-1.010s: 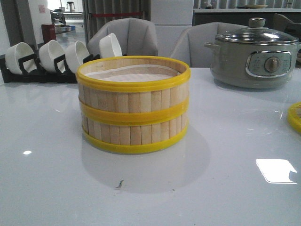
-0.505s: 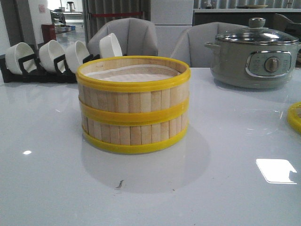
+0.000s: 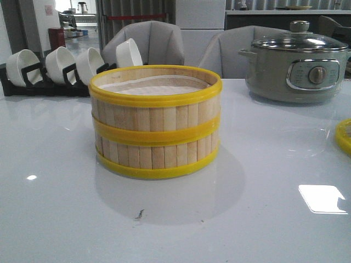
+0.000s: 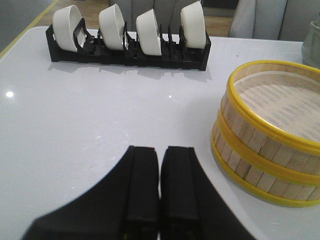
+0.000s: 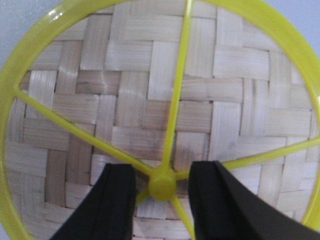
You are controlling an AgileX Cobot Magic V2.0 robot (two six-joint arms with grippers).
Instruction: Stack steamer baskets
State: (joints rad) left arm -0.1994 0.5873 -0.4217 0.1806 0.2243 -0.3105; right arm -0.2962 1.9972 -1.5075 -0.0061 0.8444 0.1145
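Two steamer baskets [image 3: 156,123] stand stacked in the middle of the table, with pale slat walls, yellow rims and a white liner on top. The stack also shows in the left wrist view [image 4: 270,130]. My left gripper [image 4: 160,150] is shut and empty, low over the table, beside the stack and apart from it. The woven, yellow-rimmed lid [image 5: 150,90] fills the right wrist view; only its edge [image 3: 344,136] shows in the front view at the far right. My right gripper [image 5: 162,169] is open, with one finger on each side of the lid's yellow centre knob [image 5: 162,187], gaps showing on both sides.
A black rack with several white bowls [image 3: 66,68] stands at the back left and also shows in the left wrist view [image 4: 127,37]. A grey-green electric pot with a glass lid [image 3: 299,63] stands at the back right. Grey chairs [image 3: 159,44] stand behind the table.
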